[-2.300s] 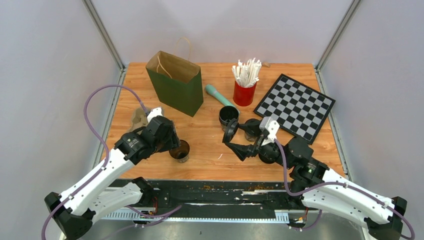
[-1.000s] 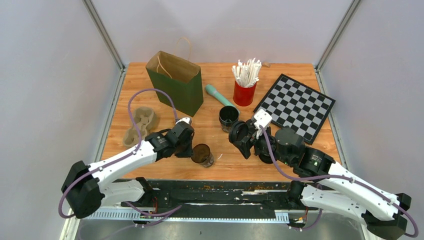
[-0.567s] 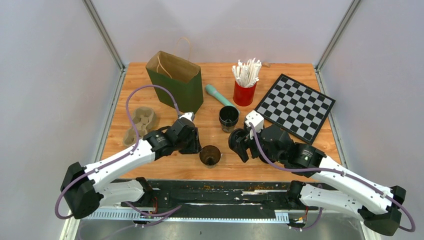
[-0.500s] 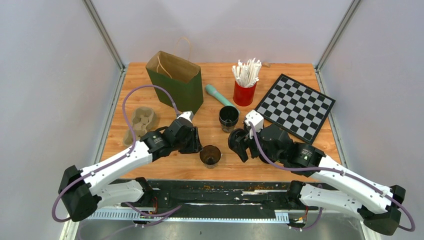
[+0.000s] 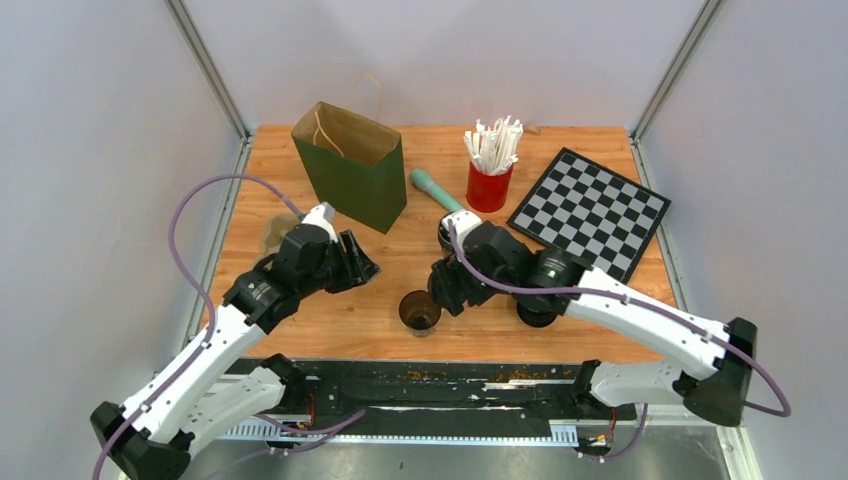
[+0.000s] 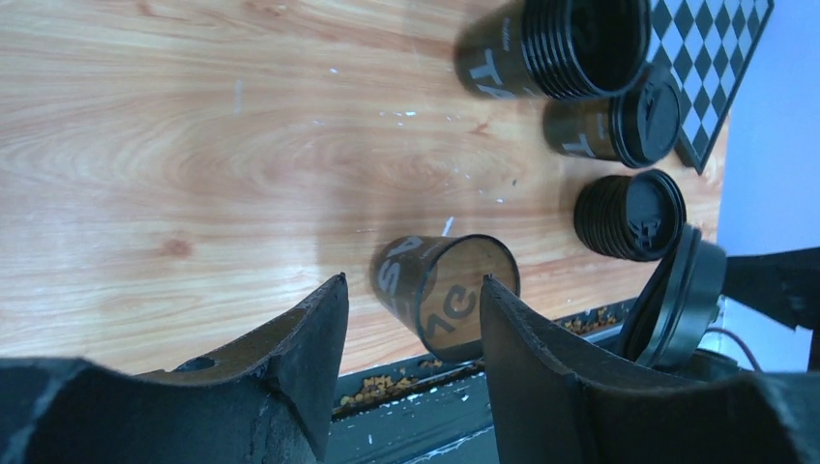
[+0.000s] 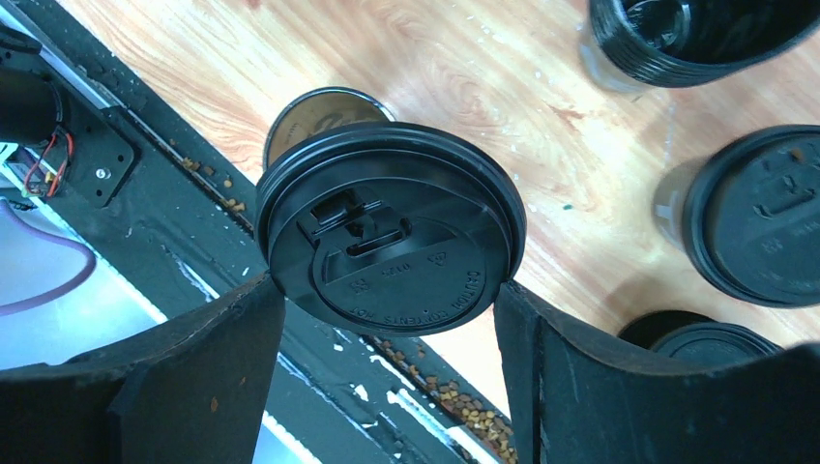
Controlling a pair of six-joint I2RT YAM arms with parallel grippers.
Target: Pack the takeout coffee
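Note:
An open brown see-through plastic cup (image 5: pixel 419 312) stands by the table's front edge, also seen in the left wrist view (image 6: pixel 447 290). My left gripper (image 5: pixel 362 263) is open and empty, a short way left of the cup, and its fingers (image 6: pixel 307 333) frame the cup from a distance. My right gripper (image 5: pixel 446 290) is shut on a black lid (image 7: pixel 392 240), held just right of and above the cup (image 7: pixel 324 108). A green paper bag (image 5: pixel 350 165) stands open at the back left. A cardboard cup carrier (image 5: pixel 271 234) lies mostly hidden behind my left arm.
A stack of black cups (image 5: pixel 456 229), a lidded cup (image 7: pixel 764 213) and a stack of lids (image 6: pixel 629 213) sit near my right arm. A red cup of straws (image 5: pixel 488 172), a teal tool (image 5: pixel 434 189) and a chessboard (image 5: pixel 590 212) stand further back.
My left gripper let go of the cup and drew back to the left. My right gripper lowered the lid towards the cup.

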